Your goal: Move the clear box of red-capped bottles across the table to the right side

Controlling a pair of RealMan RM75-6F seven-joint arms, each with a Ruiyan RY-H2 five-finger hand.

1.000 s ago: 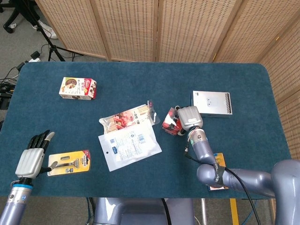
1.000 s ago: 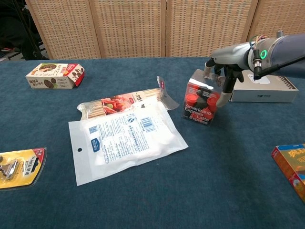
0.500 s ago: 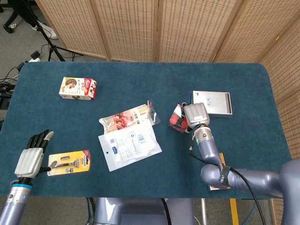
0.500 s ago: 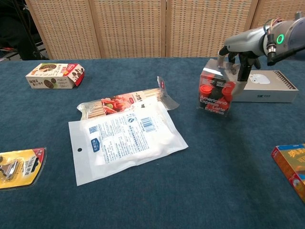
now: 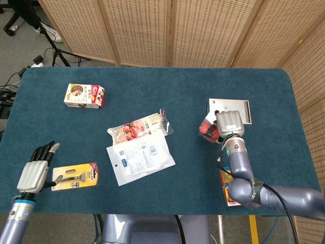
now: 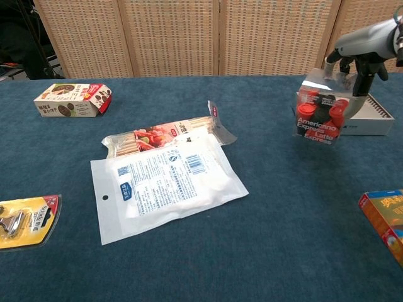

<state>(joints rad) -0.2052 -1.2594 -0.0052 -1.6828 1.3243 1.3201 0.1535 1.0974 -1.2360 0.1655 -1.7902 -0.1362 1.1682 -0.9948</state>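
From the head view, the right hand point(image 5: 229, 122) holds the clear box of red-capped bottles point(image 5: 207, 128), now further right than a second ago, just beside the white box point(image 5: 229, 107). From the chest view, the box hangs lifted, so carrying is underway. The left hand point(image 5: 36, 168) rests spread.

Deep teal table cloth point(image 6: 283, 239) — a clear box point(image 6: 320, 116) showing red caps and red lettering, a white pouch point(image 6: 164, 185) with blue print, a yellow-and-red card point(image 6: 28, 220).
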